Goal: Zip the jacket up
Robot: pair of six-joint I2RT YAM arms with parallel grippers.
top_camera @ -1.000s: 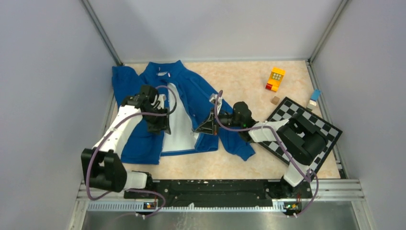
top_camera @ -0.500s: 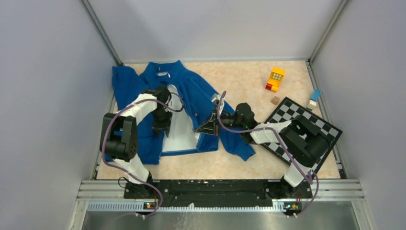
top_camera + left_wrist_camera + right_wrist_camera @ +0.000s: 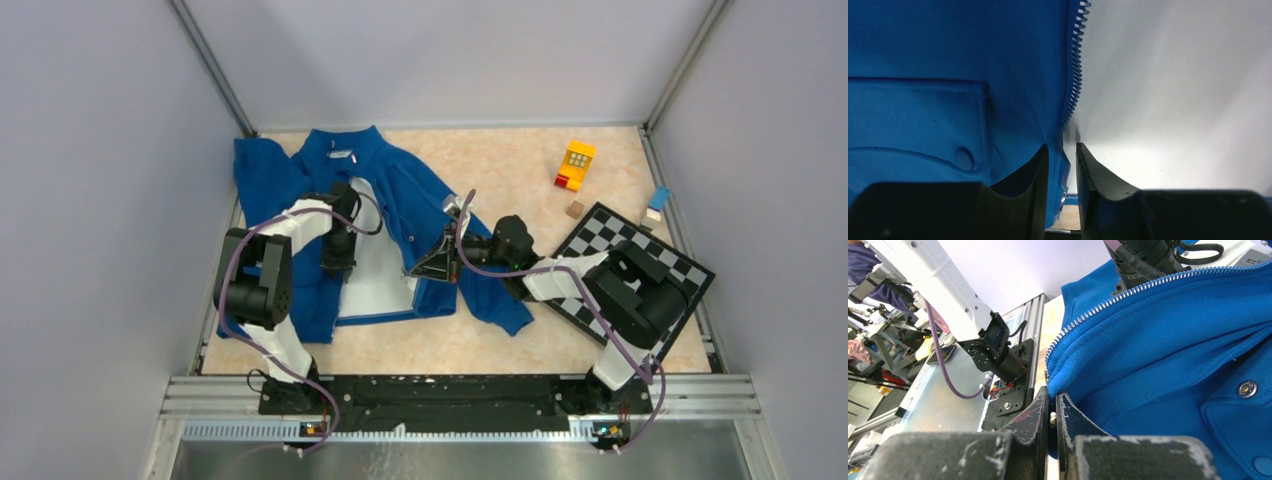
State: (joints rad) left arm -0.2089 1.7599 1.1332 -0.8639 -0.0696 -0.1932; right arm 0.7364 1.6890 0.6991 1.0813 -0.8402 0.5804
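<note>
The royal-blue jacket (image 3: 410, 200) lies open on the table, its pale lining (image 3: 375, 260) showing between the two front panels. My left gripper (image 3: 338, 268) points down at the left panel's inner edge. In the left wrist view its jaws (image 3: 1062, 150) stand narrowly apart astride the zipper teeth (image 3: 1075, 65); the blue edge touches the left finger, with a gap to the right one. My right gripper (image 3: 415, 270) holds the right panel's lower zipper corner lifted. In the right wrist view it (image 3: 1052, 397) is shut on that blue edge (image 3: 1173, 340).
A checkerboard (image 3: 640, 270) lies under the right arm at the right. Behind it are a yellow toy block (image 3: 576, 163), a small brown cube (image 3: 574, 209) and a small blue-and-white piece (image 3: 655, 205). Grey walls close in on three sides.
The left arm has folded in, its elbow swinging away from the left wall. Its gripper has shifted slightly along the left zipper edge and its jaws have narrowed. The right gripper has not moved.
</note>
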